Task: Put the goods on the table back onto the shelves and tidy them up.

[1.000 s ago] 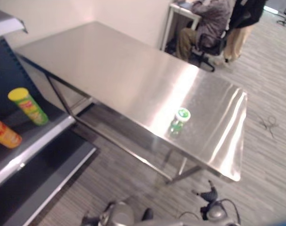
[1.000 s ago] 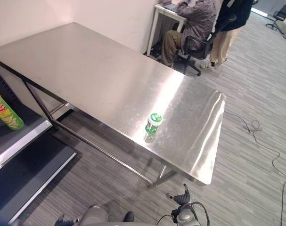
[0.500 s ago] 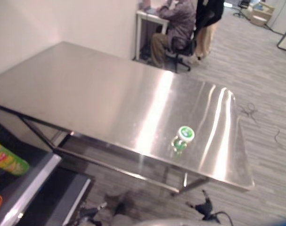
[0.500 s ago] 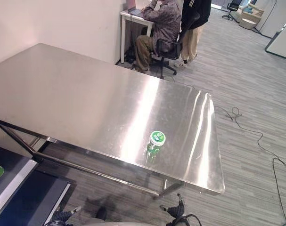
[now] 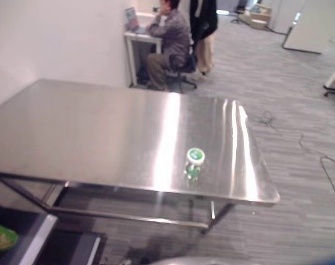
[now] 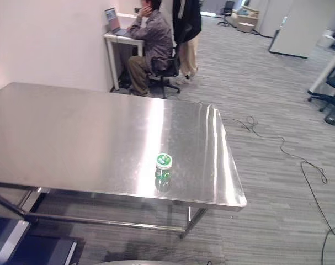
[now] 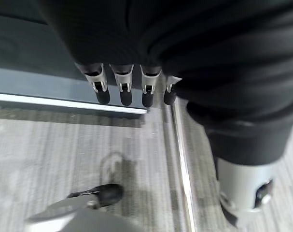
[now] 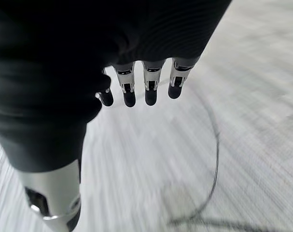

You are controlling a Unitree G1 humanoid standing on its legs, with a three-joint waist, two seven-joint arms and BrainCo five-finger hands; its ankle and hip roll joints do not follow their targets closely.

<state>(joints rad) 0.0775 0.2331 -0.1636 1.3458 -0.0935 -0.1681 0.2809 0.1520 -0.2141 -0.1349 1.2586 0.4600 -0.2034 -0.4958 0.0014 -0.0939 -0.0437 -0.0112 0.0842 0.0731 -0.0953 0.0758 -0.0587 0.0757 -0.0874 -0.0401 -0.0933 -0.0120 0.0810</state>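
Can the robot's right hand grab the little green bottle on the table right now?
Probably not yet. The right hand hangs over the floor with relaxed fingers, holding nothing. The green-capped bottle stands alone near the table's front edge with nothing around it, so the way looks free once the arm lifts.

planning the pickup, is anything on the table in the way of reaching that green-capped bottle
Nothing visible is. The green-capped bottle stands alone near the front edge of the steel table, no other goods around it. Both hands hang low over the floor, the left hand and the right hand with fingers straight, holding nothing.
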